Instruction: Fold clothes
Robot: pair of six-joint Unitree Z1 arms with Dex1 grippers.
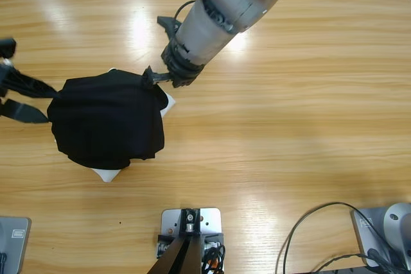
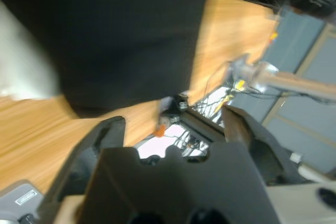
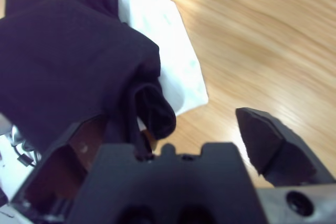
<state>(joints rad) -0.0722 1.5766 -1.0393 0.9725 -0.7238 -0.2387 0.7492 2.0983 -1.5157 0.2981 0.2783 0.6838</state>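
— So, from the high view first: where's the black polo shirt (image 1: 106, 123)?

— Bunched in a dark heap on the wooden table (image 1: 289, 113), left of the middle. A white garment (image 1: 107, 174) lies under it, peeking out at the heap's near edge and again at its upper right.

— And the arms?

— One big silver arm comes down from the top; its gripper, the right gripper (image 1: 154, 79), sits at the shirt's upper right edge. The left gripper (image 1: 35, 99) enters from the left edge, its two black jaws splayed, their tips at the shirt's left side.

— Left wrist view?

— Blurred. The left gripper (image 2: 173, 124) has its jaws spread wide with nothing between them. The shirt (image 2: 115, 35) fills the top of the picture just beyond the jaws, bare table (image 2: 31, 129) beside it, and a pale patch, probably the white garment (image 2: 23, 61), at the shirt's left.

— Right wrist view?

— The right gripper (image 3: 173, 129) is spread open too. A rolled fold of the shirt (image 3: 68, 61) lies against the left jaw and over the gripper's body, not pinched. The white garment (image 3: 168, 51) shows past the shirt's right edge, flat on the table (image 3: 262, 35).
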